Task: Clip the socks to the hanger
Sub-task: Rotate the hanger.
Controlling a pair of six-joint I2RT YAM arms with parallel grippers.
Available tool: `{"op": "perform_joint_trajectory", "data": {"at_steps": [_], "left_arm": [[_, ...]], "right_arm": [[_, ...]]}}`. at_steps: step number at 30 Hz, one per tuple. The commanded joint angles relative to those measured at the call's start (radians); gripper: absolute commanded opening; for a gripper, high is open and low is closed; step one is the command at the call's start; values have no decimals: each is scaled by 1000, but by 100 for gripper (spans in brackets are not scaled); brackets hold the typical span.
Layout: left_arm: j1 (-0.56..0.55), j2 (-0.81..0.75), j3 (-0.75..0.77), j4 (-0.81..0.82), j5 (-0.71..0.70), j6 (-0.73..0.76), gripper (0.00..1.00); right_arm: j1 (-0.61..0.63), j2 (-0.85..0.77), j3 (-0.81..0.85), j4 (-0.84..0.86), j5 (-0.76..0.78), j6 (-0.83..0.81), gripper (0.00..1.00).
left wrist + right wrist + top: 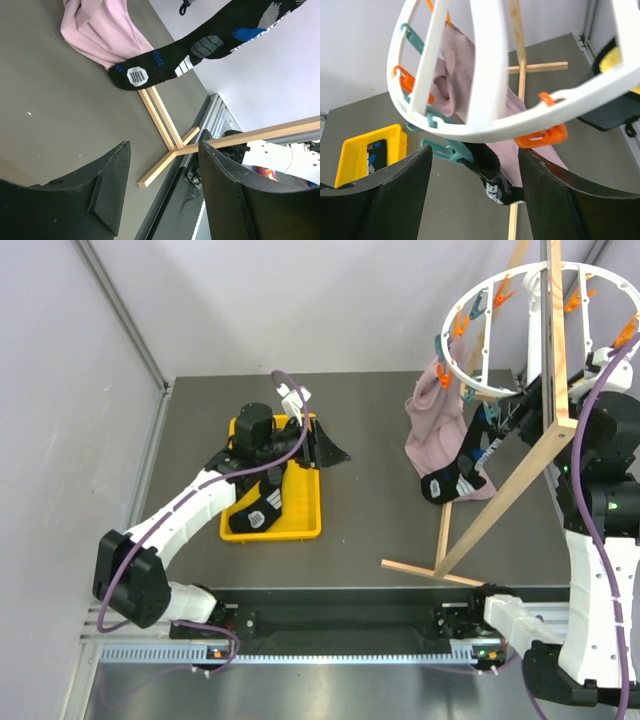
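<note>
Socks (pixel 460 475) in two places: one dangling from a teal clip (pixel 445 150) just beyond the right end effector (pixel 475 152), jaws wide, nothing between; hanger (pixel 485 75) rim above and ahead of it, pink garment (pixel 457 75) behind. Other sock (pixel 262 512) lying in the yellow tray (pixel 305 530) near the left end effector (pixel 164 145), likewise wide and empty. Likely risks: nudging the rim into a swing, or snagging the hung sock and dragging it from its clip. White cuff lettering too blurred to read.

sock (pixel 462 475): hangs clipped to hanger (pixel 483 335) | other sock (pixel 262 512): lies flat
</note>
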Motion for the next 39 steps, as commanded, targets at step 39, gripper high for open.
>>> {"op": "perform_joint_trajectory", "data": {"at_steps": [39], "left_arm": [[-528, 431, 394, 401, -581, 94, 87]], "right_arm": [[-9, -3, -231, 398, -514, 295, 60]]}}
